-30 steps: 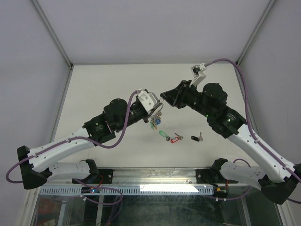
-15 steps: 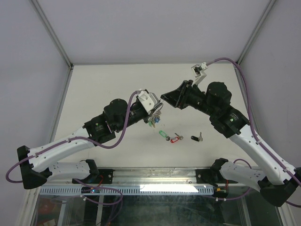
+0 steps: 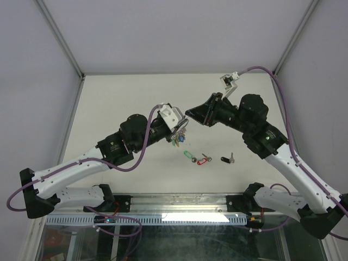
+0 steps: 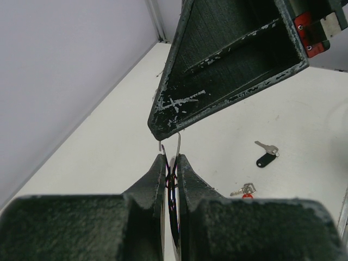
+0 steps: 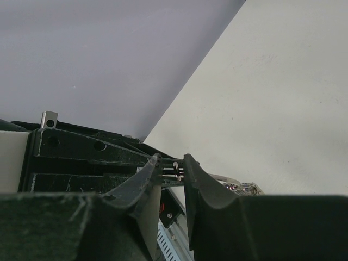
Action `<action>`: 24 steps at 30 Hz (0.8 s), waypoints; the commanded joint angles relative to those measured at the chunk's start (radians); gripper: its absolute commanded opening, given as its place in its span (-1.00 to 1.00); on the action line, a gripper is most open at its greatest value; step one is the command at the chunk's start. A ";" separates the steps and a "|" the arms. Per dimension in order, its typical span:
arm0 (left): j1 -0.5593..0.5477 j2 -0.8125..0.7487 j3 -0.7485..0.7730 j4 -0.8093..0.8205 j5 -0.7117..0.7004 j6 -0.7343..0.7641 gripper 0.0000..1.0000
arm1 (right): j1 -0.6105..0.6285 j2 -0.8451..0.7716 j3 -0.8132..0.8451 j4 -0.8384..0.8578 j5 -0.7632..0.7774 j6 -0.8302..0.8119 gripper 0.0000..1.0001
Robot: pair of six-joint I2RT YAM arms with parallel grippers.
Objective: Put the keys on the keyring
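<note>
My left gripper (image 3: 182, 126) is shut on the keyring (image 4: 173, 179), a thin silver wire ring held edge-on above the table. Its bunch of small keys and coloured tags (image 3: 178, 140) hangs below. My right gripper (image 3: 188, 113) meets it tip to tip. In the right wrist view its jaws stand narrowly apart with the ring's wire (image 5: 177, 169) across the gap. Three keys lie on the table in a row: green tag (image 3: 188, 155), red tag (image 3: 204, 159), black tag (image 3: 227, 159). The black-tagged key (image 4: 266, 158) and the red one (image 4: 244, 190) also show in the left wrist view.
The table (image 3: 125, 98) is off-white with grey walls at the back and sides. A metal rail (image 3: 179, 204) with the arm bases runs along its near edge. A cable loops from each arm.
The right arm's wrist and elbow have shifted slightly up and right, while its fingertips stay at the ring. The left arm and the three loose keys have not moved.
</note>
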 commanded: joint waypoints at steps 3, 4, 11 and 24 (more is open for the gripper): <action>-0.010 -0.020 0.049 0.072 -0.018 -0.001 -1.00 | -0.007 0.002 0.002 0.066 -0.052 0.011 -0.49; -0.010 -0.020 0.048 0.073 -0.018 -0.001 -1.00 | -0.007 0.003 0.002 0.067 -0.055 0.011 -0.48; -0.012 -0.016 0.050 0.076 -0.020 0.001 -1.00 | -0.011 0.008 -0.002 0.067 -0.067 0.011 -0.48; -0.012 -0.014 0.053 0.078 -0.027 0.001 -1.00 | -0.016 0.006 -0.012 0.092 -0.088 0.011 -1.00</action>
